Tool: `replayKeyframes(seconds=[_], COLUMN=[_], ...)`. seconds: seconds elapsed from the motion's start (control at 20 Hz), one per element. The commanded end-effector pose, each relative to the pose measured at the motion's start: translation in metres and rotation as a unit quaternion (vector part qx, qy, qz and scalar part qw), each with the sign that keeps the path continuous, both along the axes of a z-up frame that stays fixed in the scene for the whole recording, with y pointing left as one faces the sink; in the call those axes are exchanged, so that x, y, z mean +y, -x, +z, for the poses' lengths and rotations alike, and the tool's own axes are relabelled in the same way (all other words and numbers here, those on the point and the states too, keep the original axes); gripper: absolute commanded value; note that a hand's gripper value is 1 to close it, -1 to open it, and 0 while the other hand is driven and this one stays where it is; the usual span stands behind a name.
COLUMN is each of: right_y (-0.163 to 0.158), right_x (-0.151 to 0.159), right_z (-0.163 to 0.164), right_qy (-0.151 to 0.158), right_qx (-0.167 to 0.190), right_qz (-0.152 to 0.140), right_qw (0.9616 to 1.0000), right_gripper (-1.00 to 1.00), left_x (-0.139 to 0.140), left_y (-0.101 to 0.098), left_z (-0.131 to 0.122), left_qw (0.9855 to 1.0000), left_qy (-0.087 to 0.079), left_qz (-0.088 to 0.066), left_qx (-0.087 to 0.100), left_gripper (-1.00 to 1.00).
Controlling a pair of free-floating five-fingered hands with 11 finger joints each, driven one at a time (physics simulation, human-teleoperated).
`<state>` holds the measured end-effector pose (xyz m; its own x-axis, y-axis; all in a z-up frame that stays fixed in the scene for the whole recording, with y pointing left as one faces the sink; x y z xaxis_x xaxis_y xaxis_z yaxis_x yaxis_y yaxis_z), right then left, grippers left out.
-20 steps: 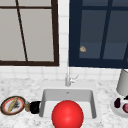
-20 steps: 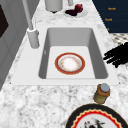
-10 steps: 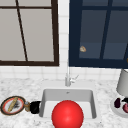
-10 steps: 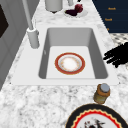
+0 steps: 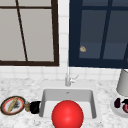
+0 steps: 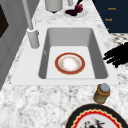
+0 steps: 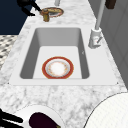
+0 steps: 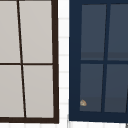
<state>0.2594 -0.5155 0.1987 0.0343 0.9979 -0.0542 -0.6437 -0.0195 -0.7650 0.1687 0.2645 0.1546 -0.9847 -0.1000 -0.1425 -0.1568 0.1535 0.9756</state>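
Only the right robot hand has moved: left robot hand (image 6: 117,56) hovers open-fingered at three o'clock of the red-rimmed round plate (image 6: 70,63), beside the small amber jar (image 6: 102,93), seemingly mid-approach; right robot hand (image 7: 10,119) reaches in over the right plate, fingers unclear.

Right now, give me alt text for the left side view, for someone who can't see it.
A red-rimmed plate lies flat in the sink. A black robot hand hovers off the sink's front edge, fingers spread, near a small jar on the marble counter.

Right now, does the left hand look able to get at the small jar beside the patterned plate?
Probably yes. The left hand hangs just beside the jar near the sink, with nothing standing between them; the plate lies on the jar's far side.
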Motion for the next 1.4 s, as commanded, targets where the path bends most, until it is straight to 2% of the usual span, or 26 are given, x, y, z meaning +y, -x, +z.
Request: replayKeyframes(seconds=[0.0, 0.4, 0.65, 1.05, 1.1, 1.2, 1.35], right_y=[-0.008, -0.041, -0.043, -0.061, -0.064, -0.065, -0.068], right_x=[-0.005, -0.006, -0.018, -0.031, -0.030, -0.032, -0.033], right_z=[-0.010, -0.024, -0.056, -0.084, -0.086, -0.087, -0.086], right_qy=[0.000, 0.009, 0.013, 0.010, 0.011, 0.022, 0.019], right_qx=[0.000, 0.007, -0.014, -0.009, -0.011, -0.012, -0.035], right_qz=[-0.019, -0.022, -0.009, -0.010, -0.010, 0.002, 0.001], right_qw=[0.9998, 0.9997, 0.9998, 0.9999, 0.9998, 0.9997, 0.9992], right_gripper=[-1.00, -1.00, -1.00, -1.00, 1.00, 1.00, 1.00], left_x=[0.000, 0.000, 0.000, 0.000, 0.000, 0.000, 0.000], left_y=[0.000, 0.000, 0.000, 0.000, 0.000, 0.000, 0.000], left_z=[0.000, 0.000, 0.000, 0.000, 0.000, 0.000, 0.000], left_qw=[1.0000, 1.0000, 1.0000, 1.0000, 1.0000, 1.0000, 1.0000], left_qy=[0.000, 0.000, 0.000, 0.000, 0.000, 0.000, 0.000], left_qz=[0.000, 0.000, 0.000, 0.000, 0.000, 0.000, 0.000], left_qx=[0.000, 0.000, 0.000, 0.000, 0.000, 0.000, 0.000], left_gripper=[0.00, 0.00, 0.00, 0.00, 0.00, 0.00, 0.00])
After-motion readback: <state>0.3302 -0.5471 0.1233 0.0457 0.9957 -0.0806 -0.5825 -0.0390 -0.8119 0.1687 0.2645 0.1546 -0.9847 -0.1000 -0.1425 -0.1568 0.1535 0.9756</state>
